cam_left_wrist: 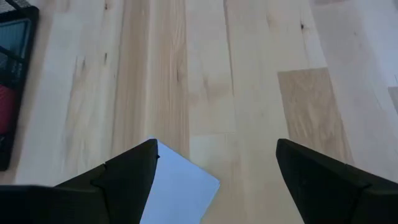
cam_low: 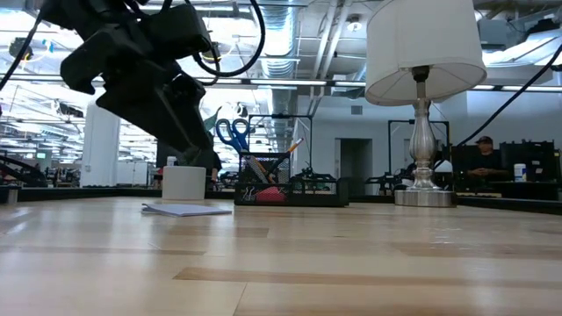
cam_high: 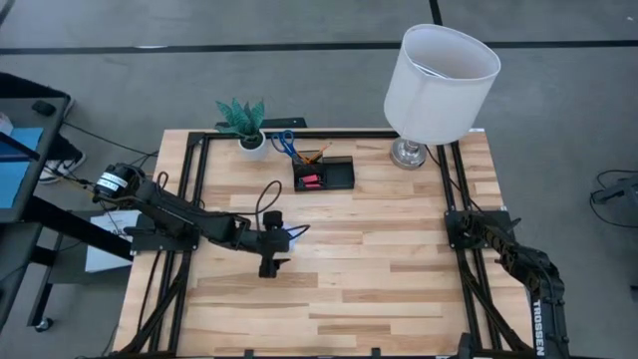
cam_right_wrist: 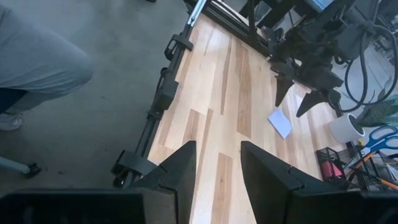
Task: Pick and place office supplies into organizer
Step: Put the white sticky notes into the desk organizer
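Observation:
The pale lavender note pad (cam_left_wrist: 179, 186) lies flat on the wooden table, also visible in the low view (cam_low: 186, 209) and from the right wrist (cam_right_wrist: 280, 123). My left gripper (cam_left_wrist: 214, 149) hovers open above it, fingers slanting down, one finger over the pad's corner, touching nothing. The black organizer (cam_high: 324, 175) stands at the far middle, with blue-handled scissors (cam_high: 284, 142) and orange pens (cam_high: 314, 155) upright in its cup and pink-red pieces (cam_high: 311, 180) in its tray. My right gripper (cam_right_wrist: 217, 163) waits open over the table's right side, nothing between its fingers.
A white pot with a green plant (cam_high: 245, 128) stands left of the organizer. A lamp with a large white shade (cam_high: 439, 72) stands at the far right. Black rails (cam_high: 189, 199) run along the table's sides. A person's grey-clad leg (cam_right_wrist: 37, 62) shows beyond the near edge.

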`<action>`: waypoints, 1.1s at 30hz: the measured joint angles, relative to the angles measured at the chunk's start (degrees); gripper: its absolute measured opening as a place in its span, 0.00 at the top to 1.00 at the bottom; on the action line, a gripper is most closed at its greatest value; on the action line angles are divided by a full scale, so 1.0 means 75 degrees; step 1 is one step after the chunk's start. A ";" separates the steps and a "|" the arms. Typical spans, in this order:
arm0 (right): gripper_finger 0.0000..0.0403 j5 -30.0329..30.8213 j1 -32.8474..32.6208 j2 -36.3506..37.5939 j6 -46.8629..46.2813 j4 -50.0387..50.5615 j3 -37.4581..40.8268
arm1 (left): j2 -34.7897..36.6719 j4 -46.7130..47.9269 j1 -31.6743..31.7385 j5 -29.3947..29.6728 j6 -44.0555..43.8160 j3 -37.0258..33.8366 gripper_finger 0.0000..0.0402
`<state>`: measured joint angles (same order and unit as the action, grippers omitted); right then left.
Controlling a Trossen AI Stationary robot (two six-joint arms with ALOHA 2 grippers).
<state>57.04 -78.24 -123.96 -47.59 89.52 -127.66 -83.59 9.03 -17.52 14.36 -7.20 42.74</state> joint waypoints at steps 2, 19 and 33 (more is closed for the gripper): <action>0.71 0.0000 0.0000 0.0000 0.0000 -0.0001 0.0000 | 0.0000 0.0006 0.0000 0.0123 -0.0008 0.0000 0.20; 0.71 0.0000 0.0052 0.0003 -0.0050 -0.0001 0.0000 | 0.0000 0.0136 0.0173 0.2278 -0.2938 0.0000 0.16; 0.71 0.0000 0.0052 0.0015 -0.0058 -0.0091 0.0000 | 0.0000 0.0136 0.0458 0.1143 -0.2097 0.0000 0.15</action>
<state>57.04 -77.84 -123.85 -48.03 88.84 -127.66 -83.59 10.04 -14.09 22.94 -22.92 42.74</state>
